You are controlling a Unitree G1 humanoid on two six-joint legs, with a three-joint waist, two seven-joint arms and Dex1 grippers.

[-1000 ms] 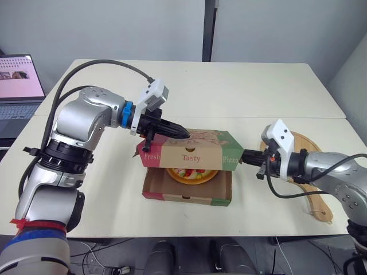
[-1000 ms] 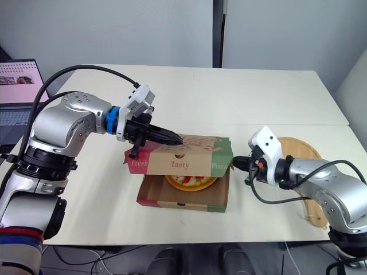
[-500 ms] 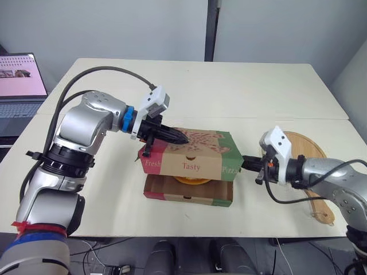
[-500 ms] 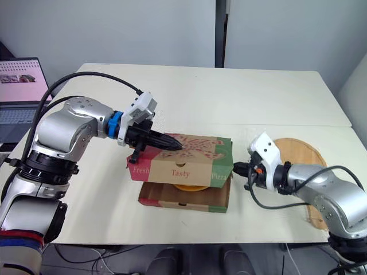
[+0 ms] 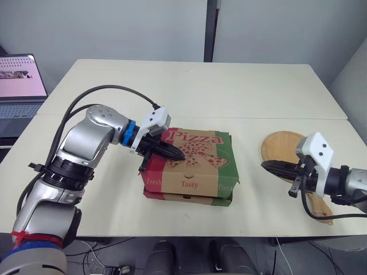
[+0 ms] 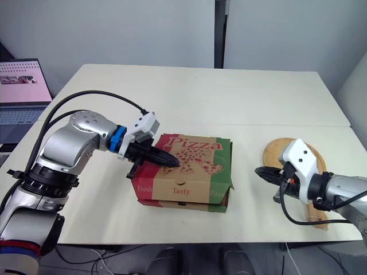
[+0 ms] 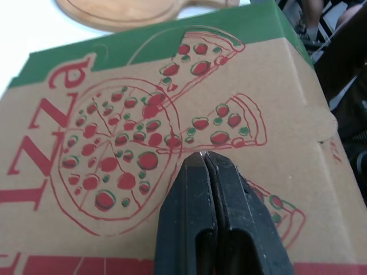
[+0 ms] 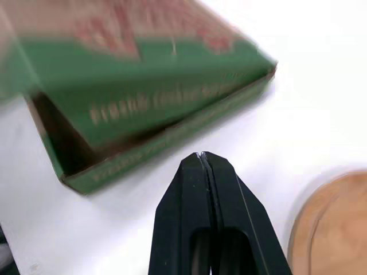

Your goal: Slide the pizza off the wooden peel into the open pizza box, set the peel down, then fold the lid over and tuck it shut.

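Note:
The pizza box (image 5: 192,166) sits mid-table with its printed lid (image 7: 143,132) folded down over the base; the front flap hangs outside the base's front wall and a dark gap shows along its right side (image 8: 69,154). The pizza is hidden inside. My left gripper (image 5: 179,154) is shut and presses its tip on the lid's top, left of centre. My right gripper (image 5: 265,165) is shut, empty, and hovers over bare table to the right of the box. The wooden peel (image 5: 289,150) lies flat at the table's right, behind that gripper.
A laptop (image 5: 22,77) with a lit screen stands at the table's far left. A seam (image 6: 287,125) between two tabletops runs behind the box. The table's front edge lies close below the box.
The lid has dropped from raised to lying on the base, covering the pizza, with my left gripper riding down on it. My right gripper has pulled away rightward from the box's side.

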